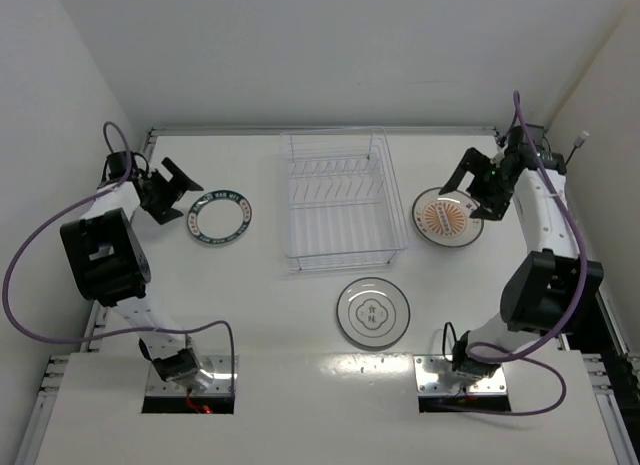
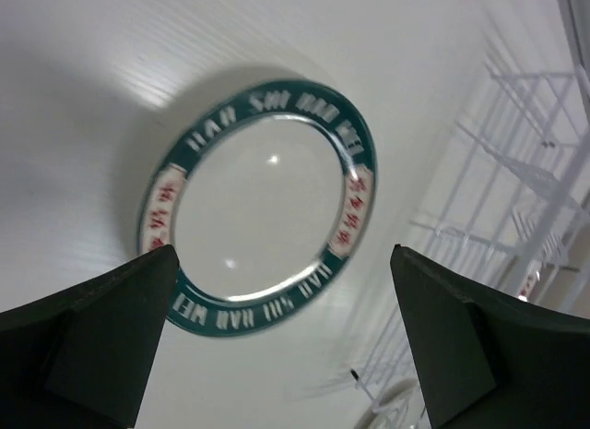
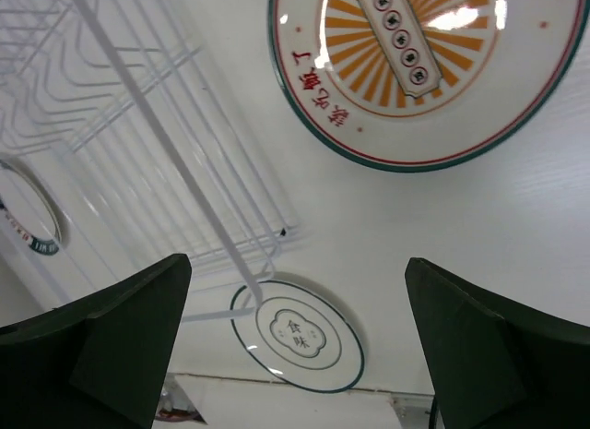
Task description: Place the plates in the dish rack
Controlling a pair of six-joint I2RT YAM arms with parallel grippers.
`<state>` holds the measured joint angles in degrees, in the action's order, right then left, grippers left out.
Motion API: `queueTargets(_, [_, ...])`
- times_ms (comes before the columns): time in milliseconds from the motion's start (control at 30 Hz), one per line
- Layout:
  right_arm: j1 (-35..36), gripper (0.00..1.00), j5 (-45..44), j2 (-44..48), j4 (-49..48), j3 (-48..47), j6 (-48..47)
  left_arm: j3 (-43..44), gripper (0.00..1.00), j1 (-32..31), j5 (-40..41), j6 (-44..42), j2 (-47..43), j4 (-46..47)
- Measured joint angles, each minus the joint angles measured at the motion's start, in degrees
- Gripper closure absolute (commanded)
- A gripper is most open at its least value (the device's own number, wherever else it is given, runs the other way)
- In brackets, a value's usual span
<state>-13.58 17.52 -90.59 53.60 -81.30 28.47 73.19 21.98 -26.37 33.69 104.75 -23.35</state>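
Three plates lie flat on the white table around the wire dish rack (image 1: 345,257), which holds nothing. The blue-green-rimmed plate (image 1: 220,219) lies left of it, the orange-patterned plate (image 1: 447,218) right of it, and the white plate with a grey ring (image 1: 373,311) in front. My left gripper (image 1: 180,195) hovers open just left of the blue-green plate (image 2: 253,203), touching nothing. My right gripper (image 1: 468,197) hangs open over the orange plate. In the right wrist view the white plate (image 3: 298,335) shows between the fingers and the rack (image 3: 138,106) at upper left.
White walls close the table on the left, back and right. A raised ledge with both arm bases runs along the near edge. In the left wrist view the rack's wires (image 2: 544,171) stand at the right.
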Motion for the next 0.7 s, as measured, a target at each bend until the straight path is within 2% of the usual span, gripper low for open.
queueTargets(167, [-3.72,0.0,-1.95,0.79,-0.66,3.13,0.52,-7.61,0.0,-3.76,-5.55,2.45,-7.61,4.96])
queueTargets(400, [-12.44,0.0,-0.28,-0.04,-4.15,12.31,2.69,-14.45,0.0,-10.34,-16.39,9.49,-8.79,16.17])
queueTargets(533, [-17.2,0.0,0.52,-4.31,-5.84,13.18,3.06,-15.34,0.0,-10.86,-20.33,14.01,-8.74,21.7])
queueTargets(700, [-21.59,0.09,2.99,-13.7,-6.56,11.76,-0.76,-15.34,0.0,-10.86,-23.69,17.81,-8.46,26.93])
